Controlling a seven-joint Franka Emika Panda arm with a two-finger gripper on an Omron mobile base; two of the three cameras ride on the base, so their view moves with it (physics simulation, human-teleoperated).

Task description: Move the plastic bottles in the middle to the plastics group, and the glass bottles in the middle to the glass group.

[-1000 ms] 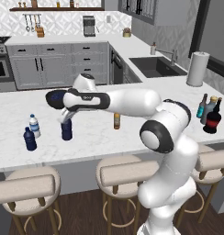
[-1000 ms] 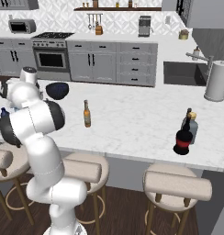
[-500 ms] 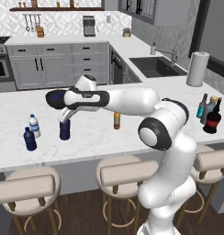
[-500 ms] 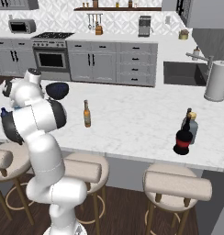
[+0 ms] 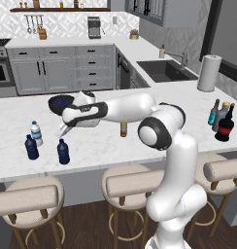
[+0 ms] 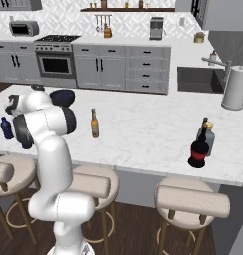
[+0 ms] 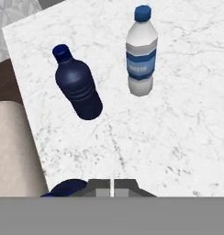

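Observation:
A navy-blue plastic bottle (image 5: 63, 151) stands on the white marble counter (image 5: 106, 146), just right of the plastics group: a second navy bottle (image 5: 31, 147) and a clear water bottle (image 5: 36, 133). My gripper (image 5: 63, 132) hovers just above the first navy bottle, shut with nothing in it. In the hand view the fingertips (image 7: 112, 188) meet; the group's navy bottle (image 7: 77, 89) and the water bottle (image 7: 141, 59) lie ahead. The amber bottle (image 5: 124, 129) stands mid-counter. At the far right, the dark red-label bottle (image 5: 224, 127) stands by the teal bottle (image 5: 214, 113) and the grey-blue bottle (image 5: 223, 115).
A navy-blue bowl (image 5: 59, 103) sits on the counter behind my arm. A paper towel roll (image 5: 209, 73) stands near the sink (image 5: 164, 70). Padded stools (image 5: 135, 180) line the counter's near edge.
The navy bottle that was between my fingers now stands lower, on the counter beside the plastics group. My gripper has let go of it, risen slightly and shut.

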